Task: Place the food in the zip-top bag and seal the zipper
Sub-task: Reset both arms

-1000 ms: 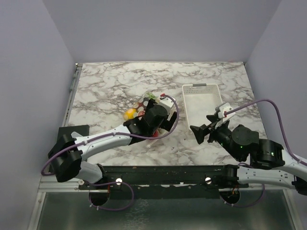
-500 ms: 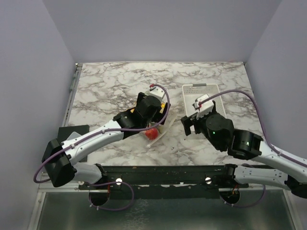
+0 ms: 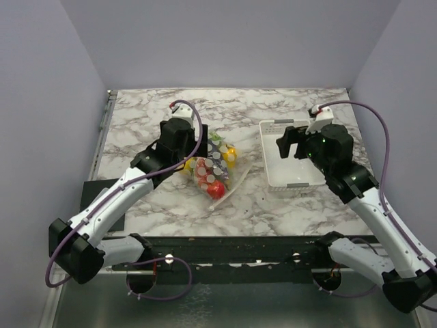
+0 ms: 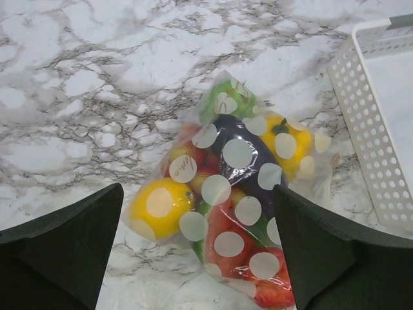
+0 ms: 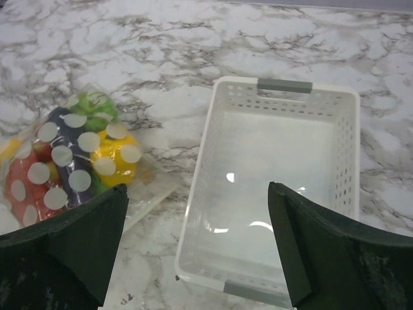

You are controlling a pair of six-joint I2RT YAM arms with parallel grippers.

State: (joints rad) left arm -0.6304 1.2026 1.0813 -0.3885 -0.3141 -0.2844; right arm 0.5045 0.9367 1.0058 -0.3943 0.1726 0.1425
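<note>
The zip-top bag (image 3: 210, 169) lay on the marble table (image 3: 136, 116), just left of the white basket (image 3: 292, 182), with the food (image 4: 219, 225) inside it: a yellow lemon (image 4: 157, 205) on the left, a purple piece (image 4: 258, 152) in the middle, green at the far end and red at the near end. Its zipper (image 3: 232, 188) ran along the near right edge; whether it was pressed shut could not be told. The left gripper (image 4: 197, 194) hung above the bag, jaws wide apart and holding nothing. The right gripper (image 3: 290, 142) hovered over the basket, jaws likewise spread and empty
</note>
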